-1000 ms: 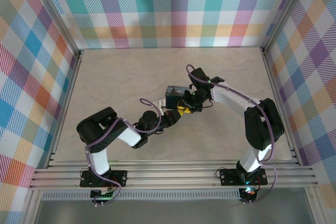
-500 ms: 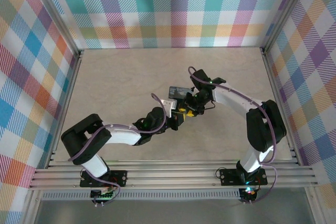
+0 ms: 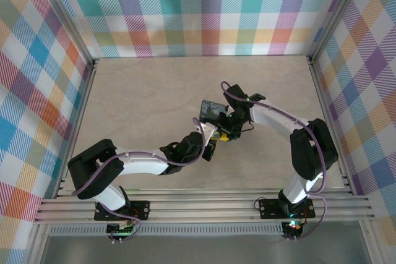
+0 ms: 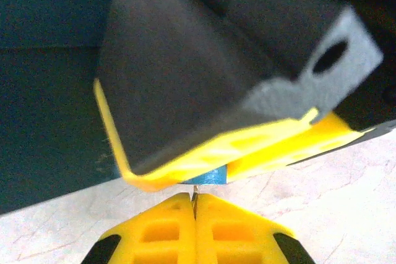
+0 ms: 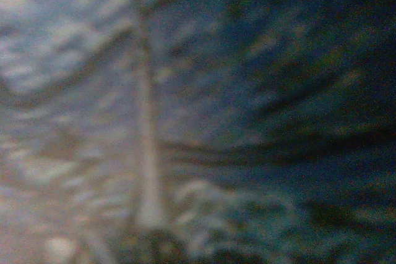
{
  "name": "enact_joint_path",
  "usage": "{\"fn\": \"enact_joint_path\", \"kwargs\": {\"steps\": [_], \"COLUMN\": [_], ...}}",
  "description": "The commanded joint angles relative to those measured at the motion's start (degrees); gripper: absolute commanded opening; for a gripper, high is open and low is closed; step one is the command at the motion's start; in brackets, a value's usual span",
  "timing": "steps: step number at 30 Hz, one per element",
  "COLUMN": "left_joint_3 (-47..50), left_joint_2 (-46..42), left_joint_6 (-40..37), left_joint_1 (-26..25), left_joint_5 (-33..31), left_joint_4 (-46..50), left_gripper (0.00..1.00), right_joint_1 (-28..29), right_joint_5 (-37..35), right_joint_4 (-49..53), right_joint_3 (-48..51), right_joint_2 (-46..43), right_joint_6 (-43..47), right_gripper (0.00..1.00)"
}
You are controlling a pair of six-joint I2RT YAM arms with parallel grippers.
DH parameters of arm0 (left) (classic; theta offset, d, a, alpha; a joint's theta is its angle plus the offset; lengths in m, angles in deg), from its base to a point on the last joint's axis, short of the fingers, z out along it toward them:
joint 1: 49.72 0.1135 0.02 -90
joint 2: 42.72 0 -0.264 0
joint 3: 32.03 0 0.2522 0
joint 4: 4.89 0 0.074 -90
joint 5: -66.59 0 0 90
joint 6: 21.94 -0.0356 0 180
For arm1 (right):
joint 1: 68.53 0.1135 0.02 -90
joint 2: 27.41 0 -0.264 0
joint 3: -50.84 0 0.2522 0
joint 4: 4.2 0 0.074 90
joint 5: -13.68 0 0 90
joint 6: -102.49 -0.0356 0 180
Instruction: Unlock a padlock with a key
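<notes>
Midway through, the right gripper pinched a small blue piece, apparently the padlock, beside the tin at centre frame. The left gripper, pressed narrow on a thin key, sat just below it. Insertion was seemingly done and turning under way.

**What We Are Not Making Out**

From above, we are finding the padlock too small to pick out between the left hand and right hand. At the left wrist, the right hand is hiding all but a blue scrap. The bottom edge is cropping the left fingers below the tips, which are pinching a sliver we cannot name. The right wrist view is blurring into blue paint.
</notes>
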State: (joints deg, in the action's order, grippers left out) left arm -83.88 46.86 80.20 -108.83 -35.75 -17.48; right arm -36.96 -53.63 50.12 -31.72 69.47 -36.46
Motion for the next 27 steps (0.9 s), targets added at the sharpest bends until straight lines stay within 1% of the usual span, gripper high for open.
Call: {"fn": "enact_joint_path", "kwargs": {"steps": [1,4,10,13,17,19,27], "left_joint_3": [1.00,2.29,2.50,2.40,2.67,2.67,2.16], "left_joint_2": [-1.77,-1.80,-0.01,0.27,-0.21,-0.46,-0.75], "left_joint_6": [0.38,3.06,4.06,3.72,3.26,2.74,-0.47], "left_joint_1": [0.49,1.33,1.64,1.63,1.63,1.63,1.00], "left_joint_5": [5.07,6.41,7.47,7.01,5.57,5.18,4.95], "left_joint_4": [-0.85,-3.06,-4.66,-4.76,-4.57,-3.90,-0.84], "left_gripper": [0.00,0.00,0.00,0.00,0.00,0.00,0.00], "right_joint_1": [0.33,0.33,0.35,0.40,0.36,0.44,0.47], "right_joint_5": [2.51,1.91,2.40,2.18,1.16,0.53,0.21], "right_joint_4": [1.23,0.61,-0.21,-0.10,0.28,0.33,0.06], "right_joint_3": [0.05,0.50,1.14,1.80,2.43,2.70,5.16], "right_joint_2": [-0.89,-1.78,-1.78,-2.14,-3.15,-3.86,-5.91], "right_joint_6": [-0.60,-0.84,-1.23,-1.41,-1.74,-2.03,-3.41], "right_gripper": [0.47,0.52,0.51,0.52,0.60,0.62,0.62]}}
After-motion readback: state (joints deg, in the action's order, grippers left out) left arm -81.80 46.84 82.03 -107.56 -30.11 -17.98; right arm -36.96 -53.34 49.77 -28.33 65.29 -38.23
